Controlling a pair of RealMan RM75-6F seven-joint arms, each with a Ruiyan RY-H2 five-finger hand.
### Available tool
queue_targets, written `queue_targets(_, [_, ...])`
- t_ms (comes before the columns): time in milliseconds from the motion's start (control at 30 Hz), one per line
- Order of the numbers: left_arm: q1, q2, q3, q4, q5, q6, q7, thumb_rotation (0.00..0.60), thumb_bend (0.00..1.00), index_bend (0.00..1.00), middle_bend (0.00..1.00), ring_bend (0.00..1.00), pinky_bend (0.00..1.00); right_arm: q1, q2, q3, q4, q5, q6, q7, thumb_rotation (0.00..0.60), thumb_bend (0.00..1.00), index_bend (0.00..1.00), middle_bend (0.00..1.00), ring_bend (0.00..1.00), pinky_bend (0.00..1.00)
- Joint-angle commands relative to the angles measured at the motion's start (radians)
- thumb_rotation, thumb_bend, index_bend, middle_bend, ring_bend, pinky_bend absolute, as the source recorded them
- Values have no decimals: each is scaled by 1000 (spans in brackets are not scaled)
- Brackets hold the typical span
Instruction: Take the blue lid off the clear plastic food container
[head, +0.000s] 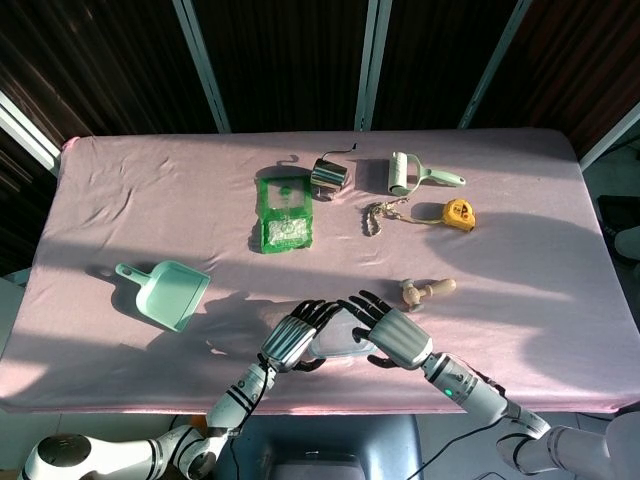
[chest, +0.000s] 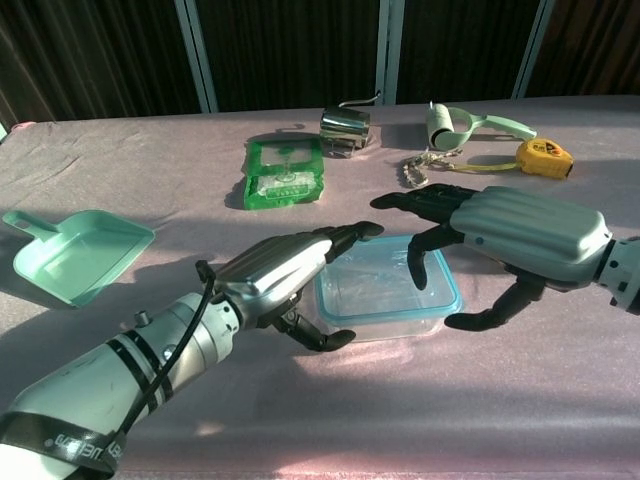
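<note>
Looking down from the head view, the clear plastic food container (head: 340, 338) sits near the front edge of the pink table (head: 150, 230), largely covered by the 2 hands. The left hand (head: 292, 335) lies against its left side, fingers stretched forward over the far left corner. The right hand (head: 388, 330) hovers over its right part, fingers spread and reaching leftward. Farther back lie a mint dustpan (head: 165, 293), a green packet (head: 284, 212), a metal cup (head: 328, 177), a lint roller (head: 412, 174), a yellow tape measure (head: 458, 214), a chain (head: 377, 215) and a wooden-handled tool (head: 424, 291).

In the chest view, the blue lid (chest: 388, 278) is on the container (chest: 385, 318) (its rim shows all round). The left hand (chest: 285, 270) braces the left wall, thumb curled low beside it, gripping nothing. The right hand (chest: 500, 235) is spread apart above the lid's right half, holding nothing; whether its fingertips (chest: 415, 270) touch the lid cannot be told.
</note>
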Motion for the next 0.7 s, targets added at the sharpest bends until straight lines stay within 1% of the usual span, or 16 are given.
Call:
queue_targets(33, [1,1,0,-3,-1,-1,2,600,285,0,406,356,272,3,-2,-3,-1,3,2,-7,600,355,618,12,0,0])
queue_targets(233, [3,3,5,-7,0,-1,4,600,286,0,414,356,274,6,1,-7,-7,17,1,-18,600,370,621,12,0,0])
queue_targets(700, [3,9,10,-8,9,-1,3,600,287,0,419,360,277,13,13,-17,-17,48,-3,-43,600,370,622,12,0,0])
